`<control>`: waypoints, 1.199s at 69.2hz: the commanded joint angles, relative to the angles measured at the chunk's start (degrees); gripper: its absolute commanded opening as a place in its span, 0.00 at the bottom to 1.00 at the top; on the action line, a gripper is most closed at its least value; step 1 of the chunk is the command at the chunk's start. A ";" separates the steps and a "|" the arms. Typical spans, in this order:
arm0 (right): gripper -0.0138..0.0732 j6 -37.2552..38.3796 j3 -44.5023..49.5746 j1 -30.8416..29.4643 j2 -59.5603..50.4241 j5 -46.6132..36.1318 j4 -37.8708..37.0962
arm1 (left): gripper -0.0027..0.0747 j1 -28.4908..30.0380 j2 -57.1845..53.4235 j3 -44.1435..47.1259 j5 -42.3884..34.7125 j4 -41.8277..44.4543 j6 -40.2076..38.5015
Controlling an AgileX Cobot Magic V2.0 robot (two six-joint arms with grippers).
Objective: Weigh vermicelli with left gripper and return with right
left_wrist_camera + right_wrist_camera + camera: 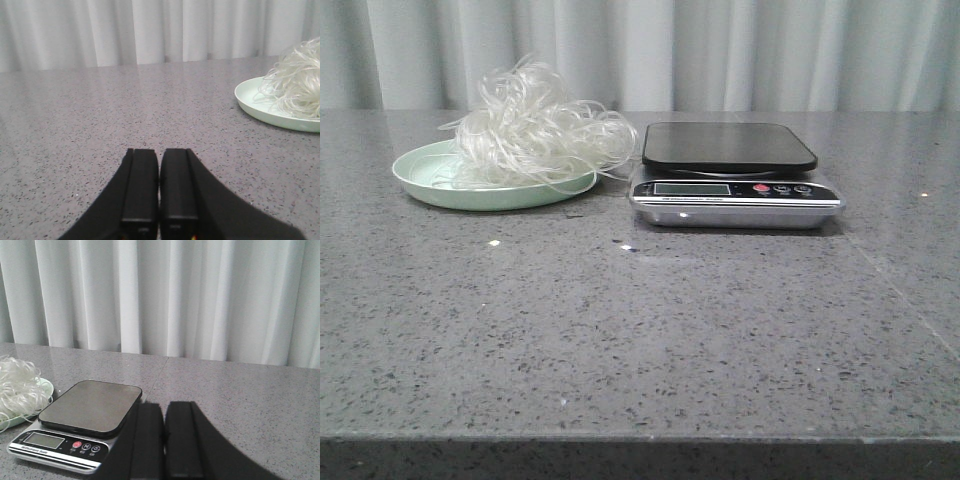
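The vermicelli (532, 135), a fluffy whitish tangle, lies on a pale green plate (430, 185) at the back left of the table. It also shows in the left wrist view (296, 85) and the right wrist view (17, 390). A digital scale (730, 148) with a bare black platform stands right of the plate. No gripper shows in the front view. My left gripper (159, 152) is shut and empty, low over bare table well left of the plate (250, 102). My right gripper (164, 406) is shut and empty, beside the scale (90, 405) on its right.
The grey speckled stone table (640, 330) stretches in front of plate and scale to its front edge. A white curtain (720, 50) hangs behind the table.
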 commanded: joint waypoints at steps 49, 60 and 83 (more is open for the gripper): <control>0.33 -0.30 -1.50 -0.35 0.47 -4.44 -0.37 | 0.21 0.11 -1.19 0.45 -4.62 -0.09 -0.33; 0.33 -0.37 -1.50 -0.35 0.47 -4.49 -0.72 | 0.21 0.11 -1.19 0.45 -4.62 -0.09 -0.33; 0.33 -0.31 2.26 -7.57 -0.04 -1.65 -3.66 | 0.21 0.11 -1.19 0.45 -4.62 -0.09 -0.33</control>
